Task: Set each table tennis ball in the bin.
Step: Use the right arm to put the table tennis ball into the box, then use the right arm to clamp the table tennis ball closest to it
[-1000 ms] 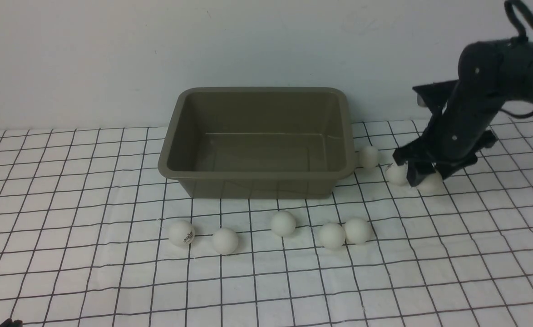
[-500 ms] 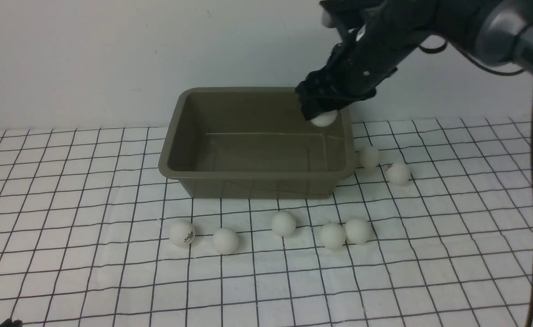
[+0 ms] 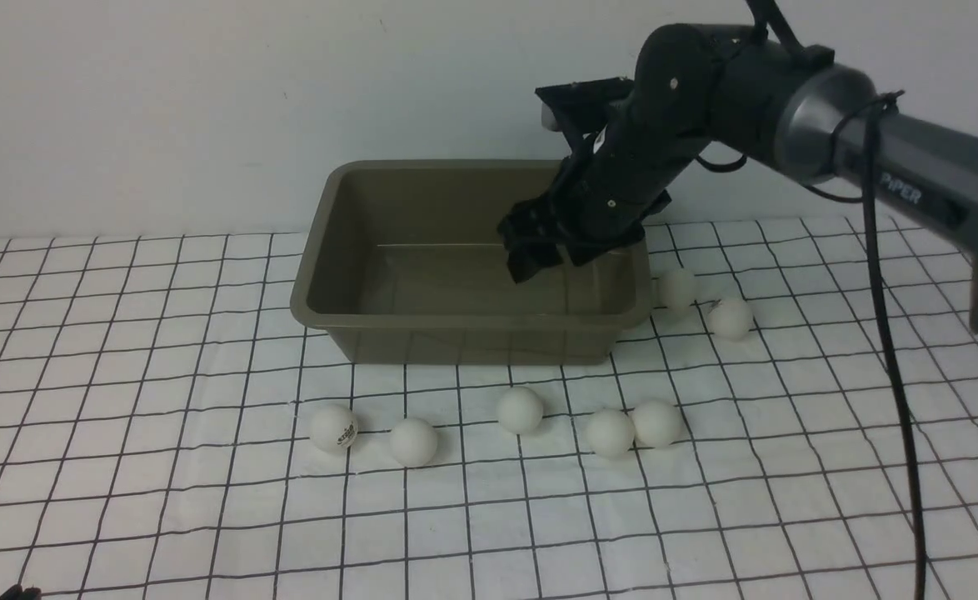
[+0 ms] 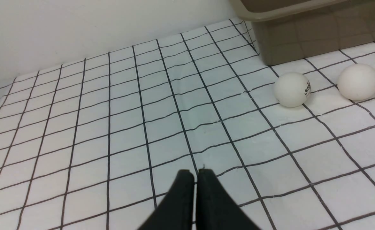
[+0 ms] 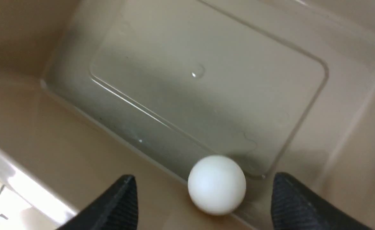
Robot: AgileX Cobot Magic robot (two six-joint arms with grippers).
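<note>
We see a plain off-white wall [image 3: 164,100] filling the front view's upper part, from 10 through 12 to 2 o'clock. Below it, a white cloth [image 3: 122,500] printed with a thin black grid covers the work surface down to 6 o'clock. The cloth meets the wall's foot. Slight wrinkles bend the grid lines. Light is even and diffuse.

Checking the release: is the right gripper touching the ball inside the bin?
Apart. Right wrist view: clear gaps separate the ball from both fingers of the open right gripper.
</note>
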